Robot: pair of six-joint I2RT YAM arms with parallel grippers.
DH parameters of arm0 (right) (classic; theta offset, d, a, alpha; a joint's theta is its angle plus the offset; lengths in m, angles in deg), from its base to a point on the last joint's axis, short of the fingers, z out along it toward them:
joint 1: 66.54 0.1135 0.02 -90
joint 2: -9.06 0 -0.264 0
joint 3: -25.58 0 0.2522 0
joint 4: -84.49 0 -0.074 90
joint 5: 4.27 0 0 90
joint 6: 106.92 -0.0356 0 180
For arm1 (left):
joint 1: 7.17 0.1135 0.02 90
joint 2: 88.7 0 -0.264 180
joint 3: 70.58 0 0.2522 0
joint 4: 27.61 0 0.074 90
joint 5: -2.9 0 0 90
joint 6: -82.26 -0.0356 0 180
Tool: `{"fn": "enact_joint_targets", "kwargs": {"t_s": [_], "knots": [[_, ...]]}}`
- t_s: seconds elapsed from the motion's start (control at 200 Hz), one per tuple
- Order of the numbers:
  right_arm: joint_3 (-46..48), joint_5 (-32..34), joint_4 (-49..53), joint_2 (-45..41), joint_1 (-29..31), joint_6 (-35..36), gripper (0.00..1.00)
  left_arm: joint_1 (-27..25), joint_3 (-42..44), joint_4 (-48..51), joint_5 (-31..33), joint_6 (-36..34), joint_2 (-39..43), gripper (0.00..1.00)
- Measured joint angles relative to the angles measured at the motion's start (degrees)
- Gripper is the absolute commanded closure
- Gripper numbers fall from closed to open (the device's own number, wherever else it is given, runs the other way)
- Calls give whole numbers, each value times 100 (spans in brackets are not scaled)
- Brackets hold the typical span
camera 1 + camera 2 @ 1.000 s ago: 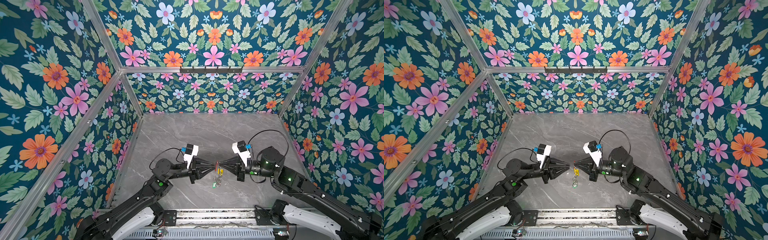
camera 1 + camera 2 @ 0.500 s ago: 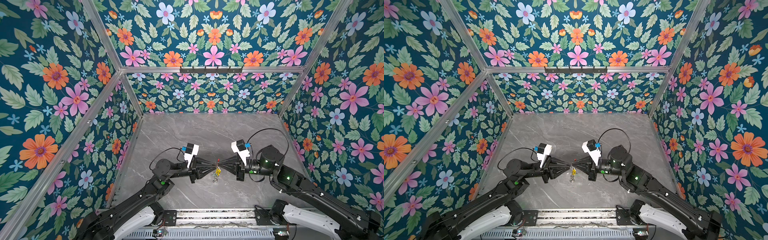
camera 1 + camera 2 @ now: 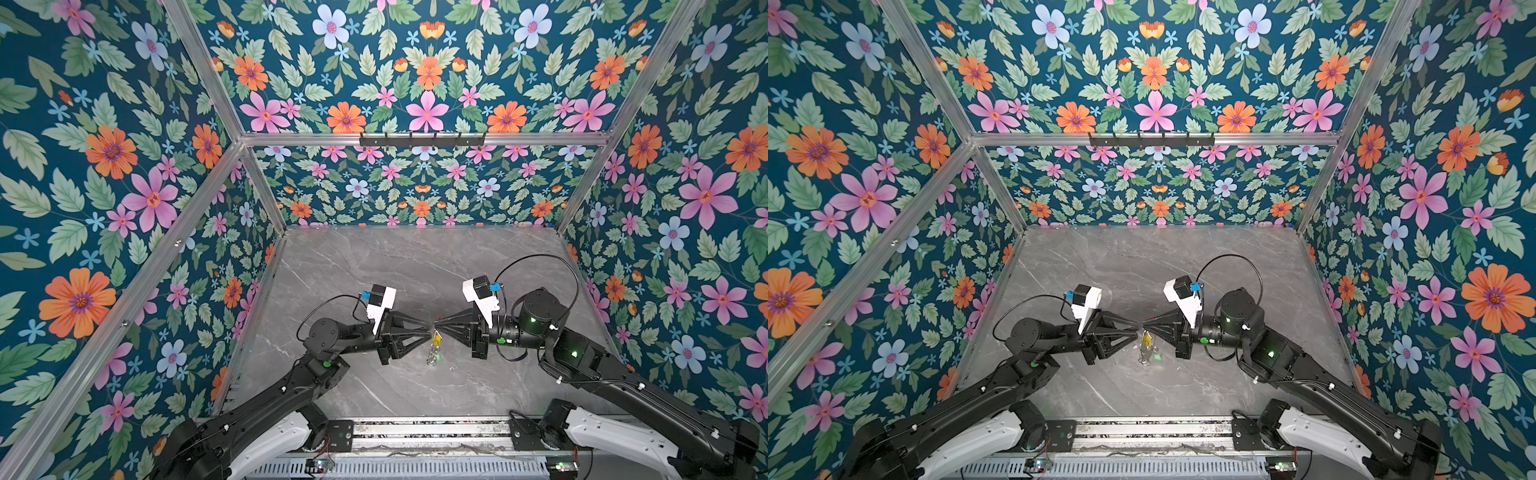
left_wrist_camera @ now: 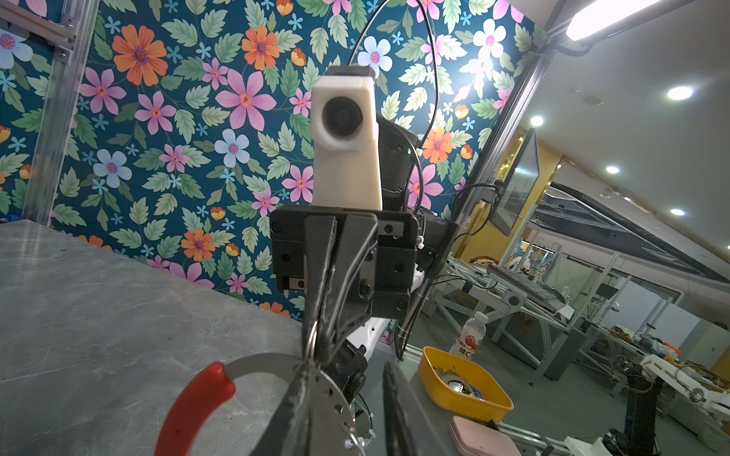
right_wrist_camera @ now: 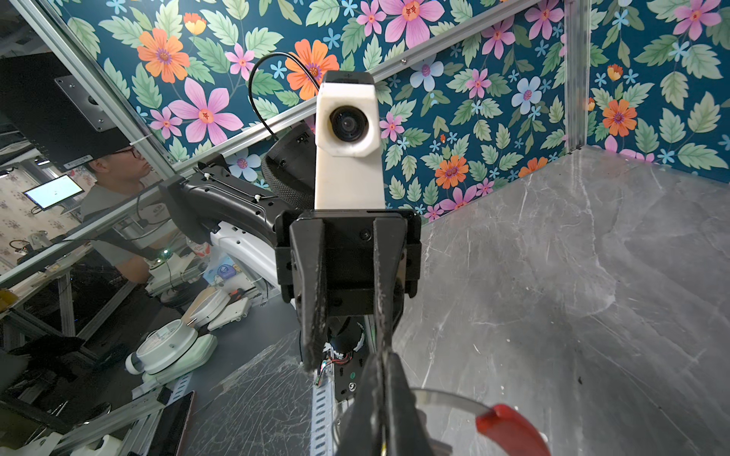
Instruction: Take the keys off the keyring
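One large thin grey metal hoop [image 4: 260, 361] with a red sleeve is held above the front middle of the grey marble table [image 3: 374, 270], clamped in the closed right gripper [image 3: 437, 322]. The left gripper [image 3: 429, 328] meets it tip to tip, jaws apart. One yellow key tag [image 3: 436, 337] and one green key tag [image 3: 1157, 356] hang below, the yellow lengthwise downward.

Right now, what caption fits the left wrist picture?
Right gripper pinches the keyring beside its red sleeve, above the grey table.
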Motion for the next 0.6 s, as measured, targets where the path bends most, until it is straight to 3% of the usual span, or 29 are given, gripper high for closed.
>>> {"fn": "enact_joint_targets", "kwargs": {"t_s": [0.6], "knots": [[-35,-140,-33,-111,17,-85,100,-15,-173,1204,610,-645,612,67]]}}
